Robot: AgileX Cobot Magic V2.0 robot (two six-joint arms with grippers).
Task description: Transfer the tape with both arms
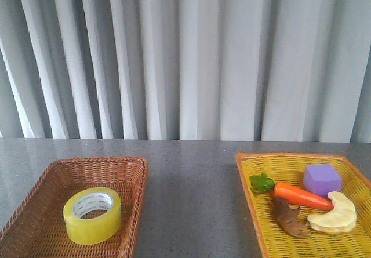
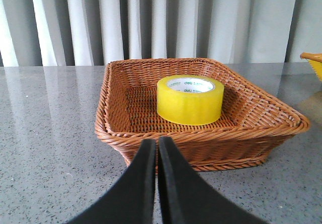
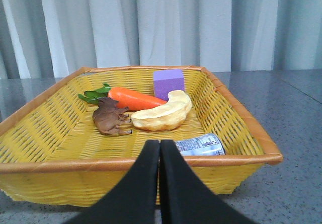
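The yellow tape with a white printed core lies flat in the brown wicker basket at the front left; it also shows in the left wrist view. My left gripper is shut and empty, in front of that brown basket, short of its near rim. My right gripper is shut and empty, in front of the yellow basket's near rim. Neither arm shows in the front view.
The yellow basket at the front right holds a carrot, a purple block, a pale crescent toy and a brown animal toy. A small blue-and-white can lies near its front rim. Grey speckled table, curtain behind.
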